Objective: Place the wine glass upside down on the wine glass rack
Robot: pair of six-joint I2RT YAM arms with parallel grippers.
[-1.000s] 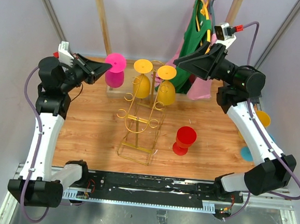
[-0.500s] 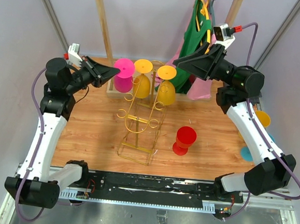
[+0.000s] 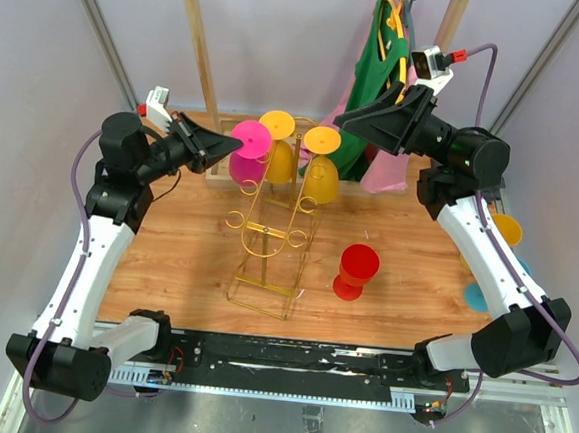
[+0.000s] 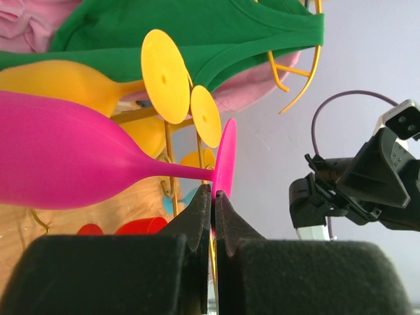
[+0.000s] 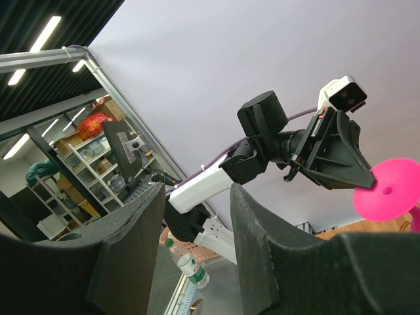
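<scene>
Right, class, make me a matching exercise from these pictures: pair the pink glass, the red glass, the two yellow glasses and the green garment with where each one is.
Things
1. pink glass
2. red glass
3. yellow glasses
4. green garment

Places
A. hanging from the wooden rail
B. upside down on the gold wire rack
C. pinched by the rim of its foot in the shut left pincer
D. standing on the table, right of the rack

Pairs: 1-C, 2-D, 3-B, 4-A
</scene>
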